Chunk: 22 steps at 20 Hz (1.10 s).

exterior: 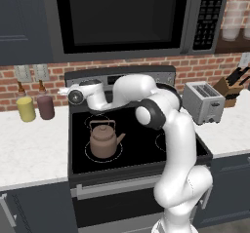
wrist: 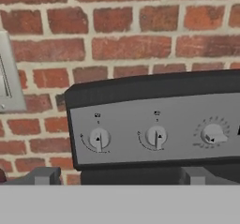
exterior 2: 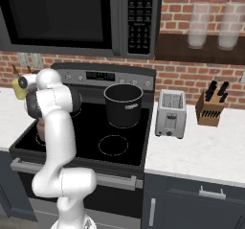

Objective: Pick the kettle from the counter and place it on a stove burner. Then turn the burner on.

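Observation:
The brown-copper kettle [exterior: 103, 140] stands upright on the front left stove burner [exterior: 87, 153], a white ring on the black glass cooktop. A sliver of the kettle [exterior 2: 40, 127] peeks out behind the arm in the right base view. My gripper [exterior: 66, 90] is open and empty. It hovers above the back left of the stove, past the kettle, facing the control panel. In the hand view its fingertips [wrist: 44, 175] frame the left knob [wrist: 99, 138] and the middle knob [wrist: 156, 136], with a third knob [wrist: 213, 135] to the right. White counter [exterior: 29, 149] lies left of the stove.
A tall black pot [exterior 2: 123, 104] sits on the back right burner. A toaster [exterior: 202, 102] and a knife block [exterior 2: 210, 109] stand on the right counter. Yellow [exterior: 26, 109] and maroon [exterior: 45, 106] canisters stand at the left. A microwave [exterior: 122, 17] hangs overhead.

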Motion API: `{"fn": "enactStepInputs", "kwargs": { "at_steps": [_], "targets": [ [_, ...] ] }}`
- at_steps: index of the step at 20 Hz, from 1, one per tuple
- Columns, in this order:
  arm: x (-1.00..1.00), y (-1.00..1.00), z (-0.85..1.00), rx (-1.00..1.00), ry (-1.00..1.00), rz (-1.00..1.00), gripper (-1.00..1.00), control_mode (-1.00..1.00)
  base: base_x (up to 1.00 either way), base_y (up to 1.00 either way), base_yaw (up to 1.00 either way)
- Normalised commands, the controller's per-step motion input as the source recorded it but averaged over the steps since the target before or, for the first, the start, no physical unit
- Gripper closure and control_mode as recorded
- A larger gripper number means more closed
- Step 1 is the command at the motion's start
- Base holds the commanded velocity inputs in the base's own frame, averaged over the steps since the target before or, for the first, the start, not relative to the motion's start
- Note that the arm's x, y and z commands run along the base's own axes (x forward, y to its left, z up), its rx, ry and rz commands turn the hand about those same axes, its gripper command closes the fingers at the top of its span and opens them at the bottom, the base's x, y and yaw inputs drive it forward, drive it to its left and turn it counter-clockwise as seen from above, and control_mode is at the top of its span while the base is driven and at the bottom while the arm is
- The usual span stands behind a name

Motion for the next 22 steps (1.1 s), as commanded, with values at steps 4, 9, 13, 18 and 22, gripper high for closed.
{"fn": "enactStepInputs", "kwargs": {
  "at_steps": [4,9,13,18,22],
  "targets": [
    [0.11,0.13,-0.01,0.0,0.02,0.0,-1.0,-1.0,0.0,0.0,0.0],
    [0.11,0.1,0.0,0.0,0.0,0.0,-1.0,-1.0,0.0,0.0,0.0],
    [0.04,0.07,0.0,0.0,0.0,0.0,-1.0,-1.0,0.0,0.0,0.0],
    [0.11,0.05,-0.06,0.0,0.0,0.0,-1.0,-1.0,0.0,0.0,0.0],
    [0.27,0.0,-0.14,0.0,0.01,0.0,-1.0,-1.0,0.0,0.0,0.0]
  ]
}}
